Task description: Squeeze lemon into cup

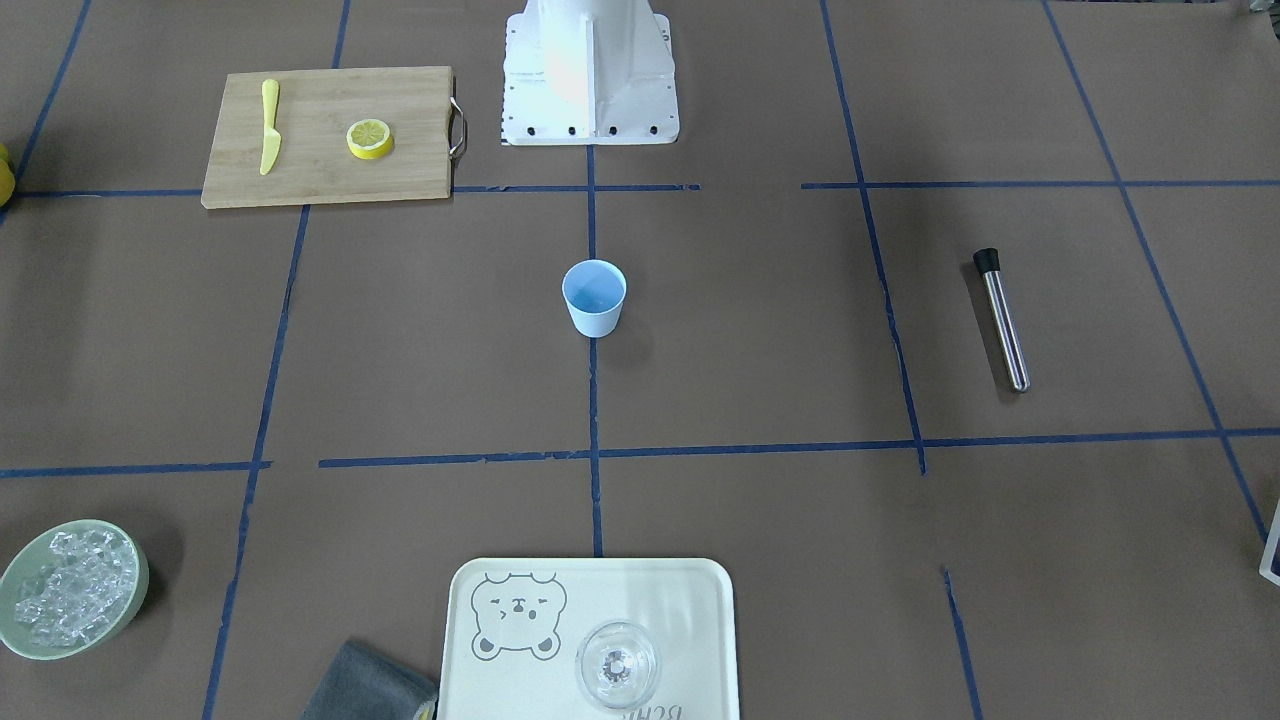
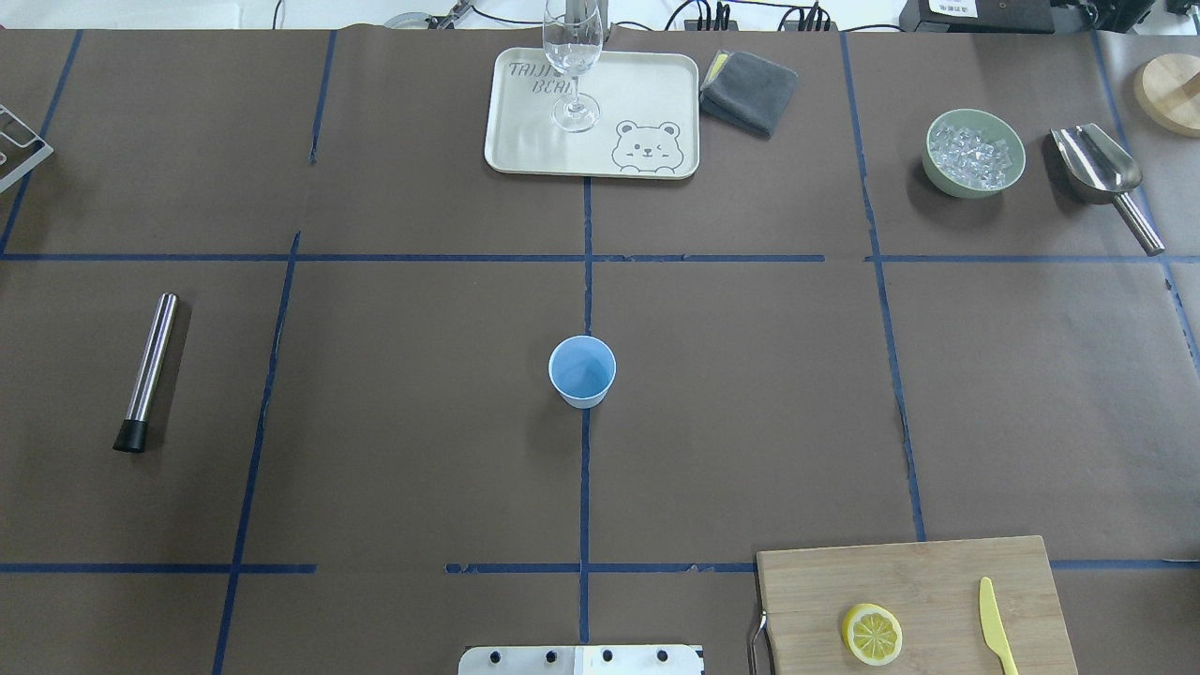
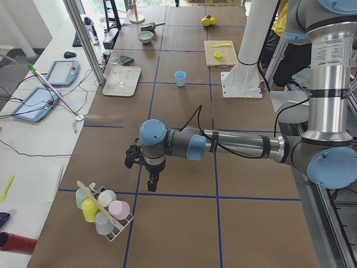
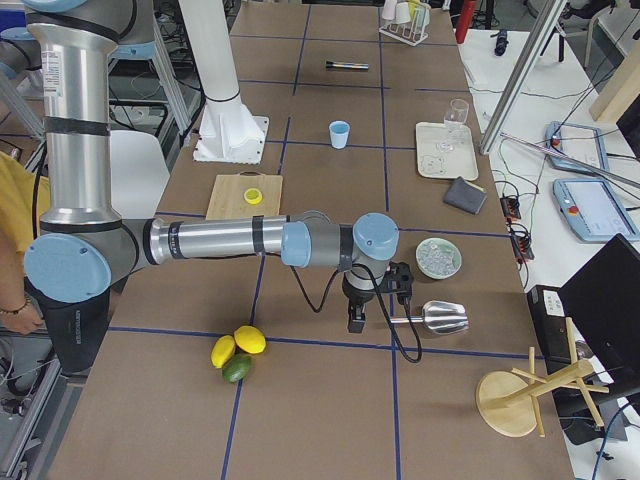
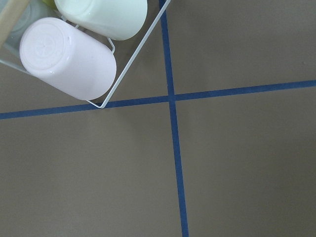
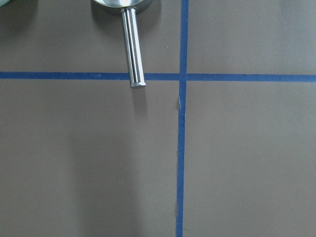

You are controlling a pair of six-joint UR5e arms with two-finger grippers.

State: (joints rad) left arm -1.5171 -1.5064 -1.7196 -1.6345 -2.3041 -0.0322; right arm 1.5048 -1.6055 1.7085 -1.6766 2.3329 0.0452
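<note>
The lemon slice (image 2: 872, 634) lies flat on a wooden cutting board (image 2: 844, 572) at the robot's near right; it also shows in the front view (image 1: 370, 138). The light-blue cup (image 2: 582, 371) stands upright at the table's middle, seen too in the front view (image 1: 594, 297). My left gripper (image 3: 149, 181) hangs over the table's far left end beside a cup rack. My right gripper (image 4: 352, 320) hangs over the far right end next to a metal scoop. Both show only in side views, so I cannot tell if they are open or shut.
A yellow knife (image 2: 996, 626) lies on the board. A tray (image 2: 525, 141) bears a clear glass (image 2: 572, 66). A grey cloth (image 2: 747, 89), a bowl of ice (image 2: 973, 153), a scoop (image 2: 1106, 178) and a steel muddler (image 2: 148, 370) lie about. The cup rack (image 3: 105, 211) holds cups.
</note>
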